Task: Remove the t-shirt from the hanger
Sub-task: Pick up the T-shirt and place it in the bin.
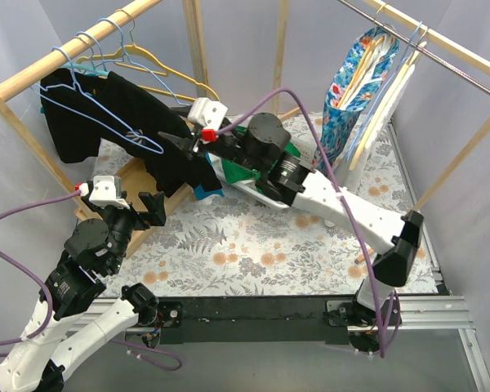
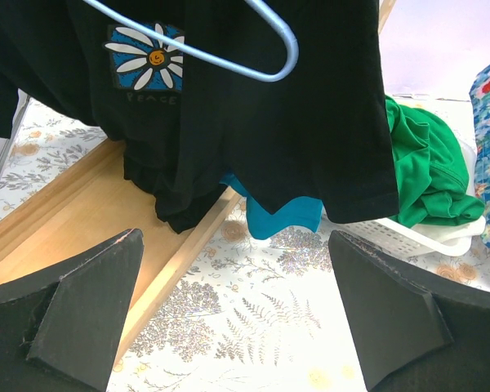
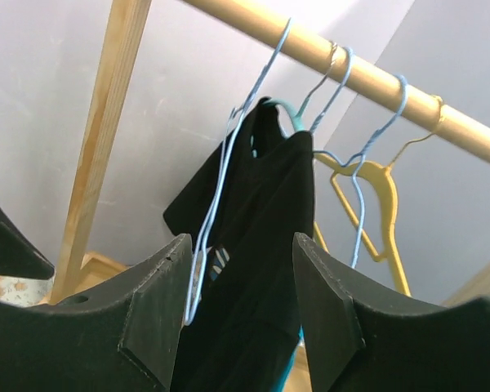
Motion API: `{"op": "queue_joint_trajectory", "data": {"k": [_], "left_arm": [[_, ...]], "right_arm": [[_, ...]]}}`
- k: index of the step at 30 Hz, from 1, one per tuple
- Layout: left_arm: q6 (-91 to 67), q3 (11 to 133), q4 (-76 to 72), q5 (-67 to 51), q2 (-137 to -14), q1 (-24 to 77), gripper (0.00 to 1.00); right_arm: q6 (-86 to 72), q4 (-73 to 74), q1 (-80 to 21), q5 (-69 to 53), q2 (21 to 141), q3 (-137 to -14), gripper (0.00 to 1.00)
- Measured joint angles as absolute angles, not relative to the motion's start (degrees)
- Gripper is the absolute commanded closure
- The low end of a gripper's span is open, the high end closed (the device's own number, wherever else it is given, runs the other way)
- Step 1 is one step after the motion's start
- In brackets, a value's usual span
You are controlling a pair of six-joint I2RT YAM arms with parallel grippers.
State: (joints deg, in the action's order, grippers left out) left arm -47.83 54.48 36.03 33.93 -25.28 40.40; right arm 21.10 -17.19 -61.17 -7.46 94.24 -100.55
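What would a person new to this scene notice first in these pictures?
A black t-shirt with a daisy print hangs from the wooden rail at upper left. The right gripper has its jaws either side of the fabric. A bright floral bag hangs at right.

The t-shirt [image 1: 114, 106] is soft, matt black cloth carrying a flat printed daisy patch [image 2: 144, 55]. Against it lies a blue wire hanger [image 2: 269, 69], thin with a smooth, glossy coat. Above the t-shirt the rail [image 1: 73, 49] is bare pale wood, and the yellow hanger [image 3: 392, 220] beside it looks like smooth plastic. Below the t-shirt are a plain wooden board [image 2: 82, 212] and a matt, floral-printed tabletop [image 1: 253, 253]. The fingers [image 2: 82, 310] are matt black plastic, faintly grainy.
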Motion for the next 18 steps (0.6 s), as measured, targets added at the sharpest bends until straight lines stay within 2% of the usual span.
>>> {"op": "queue_joint_trajectory", "data": {"k": [12,17,18], "left_arm": [[-47.81,54.48,36.03,33.91,-24.88,40.4,0.02],[-47.81,54.48,36.05,33.91,-24.8,40.4,0.02],[-47.81,54.48,36.05,33.91,-24.8,40.4,0.02]], "right_arm": [[14.9,-9.89,-54.59,-15.29,107.98,-114.87,0.39],[12.97,-8.51,-52.56,-16.91,112.46,-121.69,0.44],[12.53,-8.45,-52.34,-17.17,113.01,-122.45,0.47]]}}
